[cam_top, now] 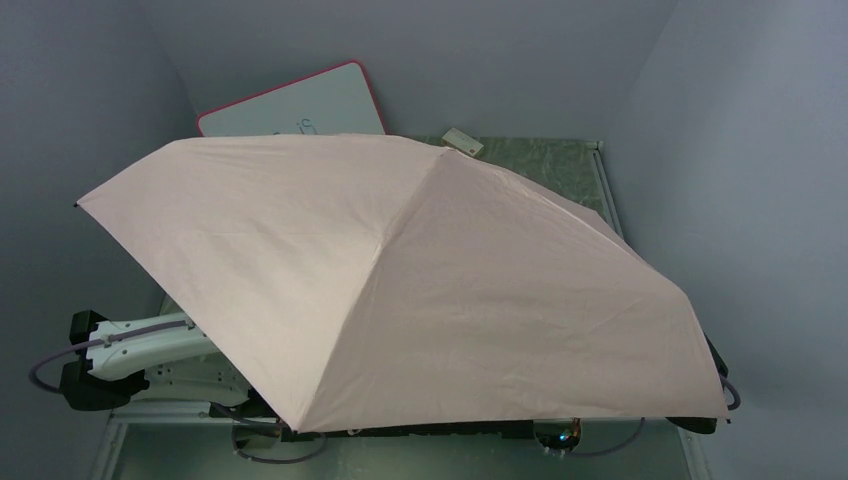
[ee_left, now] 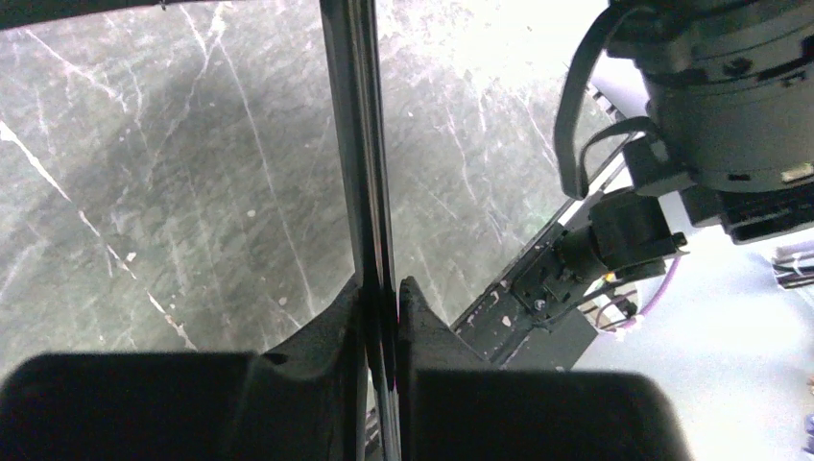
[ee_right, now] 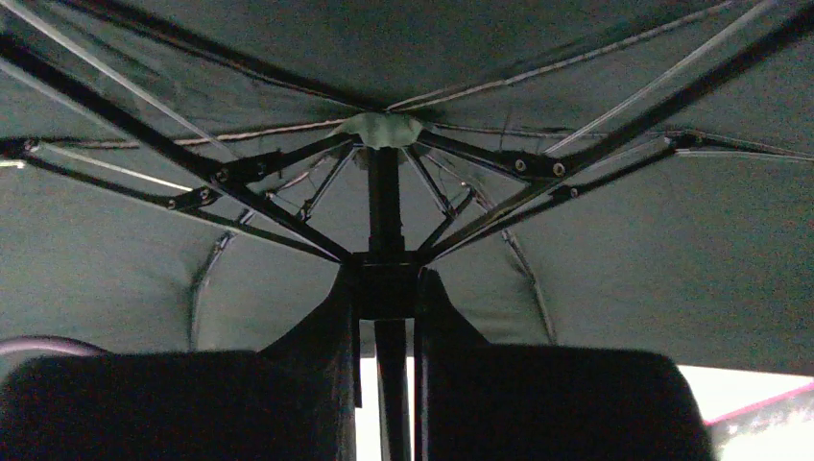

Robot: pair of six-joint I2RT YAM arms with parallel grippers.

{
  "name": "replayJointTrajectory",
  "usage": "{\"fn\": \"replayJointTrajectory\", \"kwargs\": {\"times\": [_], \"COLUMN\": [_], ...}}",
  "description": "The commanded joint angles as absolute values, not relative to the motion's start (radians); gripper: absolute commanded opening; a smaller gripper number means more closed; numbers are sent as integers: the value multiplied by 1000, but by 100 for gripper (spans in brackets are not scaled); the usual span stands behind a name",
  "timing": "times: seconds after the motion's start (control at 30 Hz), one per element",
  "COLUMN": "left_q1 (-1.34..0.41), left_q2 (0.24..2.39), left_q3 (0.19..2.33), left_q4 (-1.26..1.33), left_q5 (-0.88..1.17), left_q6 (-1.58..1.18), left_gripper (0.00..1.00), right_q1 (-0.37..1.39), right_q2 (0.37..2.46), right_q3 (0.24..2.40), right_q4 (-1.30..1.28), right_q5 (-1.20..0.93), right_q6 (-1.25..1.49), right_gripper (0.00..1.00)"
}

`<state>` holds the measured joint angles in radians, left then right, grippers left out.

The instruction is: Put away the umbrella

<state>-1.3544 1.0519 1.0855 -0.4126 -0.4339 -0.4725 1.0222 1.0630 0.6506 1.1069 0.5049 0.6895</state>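
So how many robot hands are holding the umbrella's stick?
2. The left gripper is shut on the black shaft; the right gripper pinches the shaft's slider under the open canopy.

The table (cam_top: 560,165) has a dark green top like marble, with thin pale veins. The open umbrella (cam_top: 400,280) hides most of it. Right of the whiteboard (cam_top: 300,105), a small beige block (cam_top: 462,141) lies at the table's far edge.

Open umbrella (cam_top: 400,280): pale pink canopy spread, tilted above the table (cam_top: 545,160); dark underside, ribs radiating from black shaft (ee_right: 384,192).
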Motion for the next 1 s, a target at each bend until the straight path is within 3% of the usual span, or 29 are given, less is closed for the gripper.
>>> {"fn": "replayJointTrajectory", "kwargs": {"times": [0.0,0.33,0.5,0.97], "left_q1": [-1361,-1361,-1361,-1357], "left_q2": [1049,1040,1013,1068], "left_q3": [1075,1075,1055,1089], "left_q4": [-384,-387,-373,-344], "left_q5": [-384,-438,-492,-559], "left_q6": [-429,-449,-470,-474], "left_gripper": [5,5,5,5], "right_q1": [1015,1022,1028,1084], "right_q2": [1062,1030,1010,1039], "right_q3": [669,506,405,377], "right_q4": [1156,1161,1225,1203], "right_q5": [517,453,546,569], "right_q6": [636,731,846,950], "right_gripper": [0,0,0,0]}}
